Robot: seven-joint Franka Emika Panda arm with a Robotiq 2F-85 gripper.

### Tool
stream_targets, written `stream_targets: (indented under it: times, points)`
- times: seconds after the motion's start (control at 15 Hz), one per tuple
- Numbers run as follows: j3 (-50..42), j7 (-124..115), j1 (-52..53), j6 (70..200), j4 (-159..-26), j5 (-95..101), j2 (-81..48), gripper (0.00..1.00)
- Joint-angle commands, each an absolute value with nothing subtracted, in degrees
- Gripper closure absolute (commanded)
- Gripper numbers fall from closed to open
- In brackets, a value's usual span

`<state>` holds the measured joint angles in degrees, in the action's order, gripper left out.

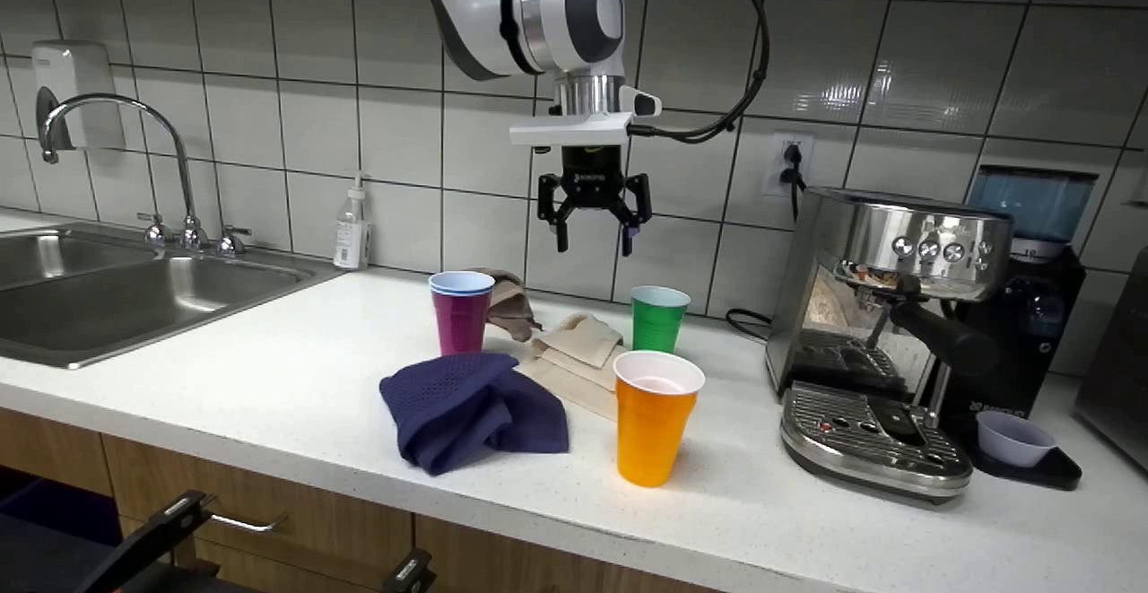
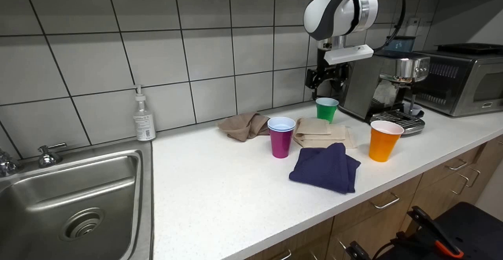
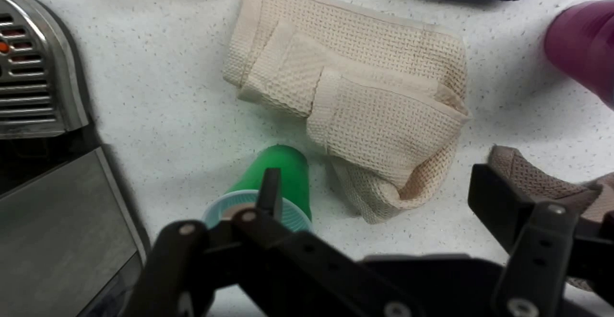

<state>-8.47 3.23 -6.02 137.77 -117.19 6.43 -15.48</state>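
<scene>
My gripper (image 1: 595, 241) hangs above the back of the counter, its fingers wide apart and nothing between them. Looking down in the wrist view, a folded beige cloth (image 3: 345, 67) lies below, with a green cup (image 3: 283, 170) partly hidden behind one finger. A crumpled brown cloth (image 3: 542, 178) shows beyond the opposite finger. In both exterior views, an orange cup (image 1: 653, 427) stands upright near the counter's front. The purple cup (image 2: 280, 142), with light blue inside and what looks like a doubled rim, stands beside a rumpled navy cloth (image 1: 475, 405).
An espresso machine (image 1: 883, 306) and a black grinder (image 1: 1022, 333) stand at one end, with a microwave (image 2: 463, 81) beyond. Toward the opposite end are a soap bottle (image 2: 144, 122) and a steel sink (image 2: 143, 189). The tiled wall (image 1: 399, 131) runs close behind the arm.
</scene>
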Motion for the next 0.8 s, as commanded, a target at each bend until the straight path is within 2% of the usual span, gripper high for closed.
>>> stream_targets:
  times: [0.0, 0.73]
  points:
    - [-8.1, 2.7, -6.5, 139.1, -116.9, 6.6, -16.4, 0.00]
    - [-8.0, 2.9, -8.3, 143.5, -109.3, 3.0, -25.0, 0.00]
